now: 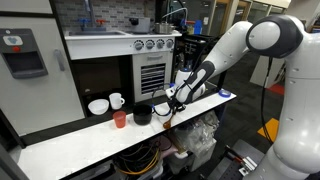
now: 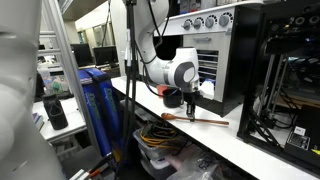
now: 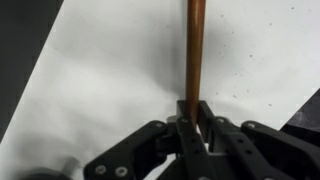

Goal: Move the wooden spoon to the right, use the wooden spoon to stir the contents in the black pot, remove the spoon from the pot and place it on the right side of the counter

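Note:
My gripper [image 3: 193, 118] is shut on the handle of the wooden spoon [image 3: 195, 50], which runs straight away from the jaws over the white counter [image 3: 100, 80]. In an exterior view the spoon [image 2: 200, 119] lies almost level, at or just above the counter [image 2: 255, 142], with the gripper [image 2: 190, 105] coming down on it from above. The black pot [image 1: 143, 116] stands on the counter [image 1: 80, 142], just beside the gripper [image 1: 172, 101]. The spoon's bowl is outside the pot.
A small red cup [image 1: 120, 119], a white mug [image 1: 117, 100] and a white bowl [image 1: 97, 106] stand beyond the pot. A toy stove front [image 1: 152, 65] rises behind the counter. Cables and bags [image 2: 165, 140] lie below the counter's edge.

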Robot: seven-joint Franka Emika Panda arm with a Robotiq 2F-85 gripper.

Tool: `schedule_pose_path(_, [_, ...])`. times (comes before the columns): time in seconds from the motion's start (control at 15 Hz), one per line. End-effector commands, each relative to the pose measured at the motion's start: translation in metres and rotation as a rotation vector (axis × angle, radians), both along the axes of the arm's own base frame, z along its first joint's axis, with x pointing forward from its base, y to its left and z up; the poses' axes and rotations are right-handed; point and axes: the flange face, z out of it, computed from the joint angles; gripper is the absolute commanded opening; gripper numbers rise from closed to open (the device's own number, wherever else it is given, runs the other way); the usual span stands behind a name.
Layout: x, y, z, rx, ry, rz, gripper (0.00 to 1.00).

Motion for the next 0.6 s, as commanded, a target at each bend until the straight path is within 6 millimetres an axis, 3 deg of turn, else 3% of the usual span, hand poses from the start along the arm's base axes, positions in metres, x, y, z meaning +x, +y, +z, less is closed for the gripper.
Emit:
schedule_pose_path(0.0, [0.003, -0.002, -0.009, 0.009, 0.013, 0.008, 0.03])
schedule_pose_path(0.07, [0.003, -0.001, -0.010, 0.009, 0.020, 0.003, 0.03])
schedule_pose_path(0.13, [0.003, -0.001, -0.011, 0.008, 0.024, 0.004, 0.39])
schedule_pose_path(0.27, [0.003, 0.001, -0.011, 0.002, 0.030, 0.002, 0.44])
schedule_pose_path(0.53, [0.003, 0.010, 0.001, -0.023, 0.042, -0.010, 0.73])
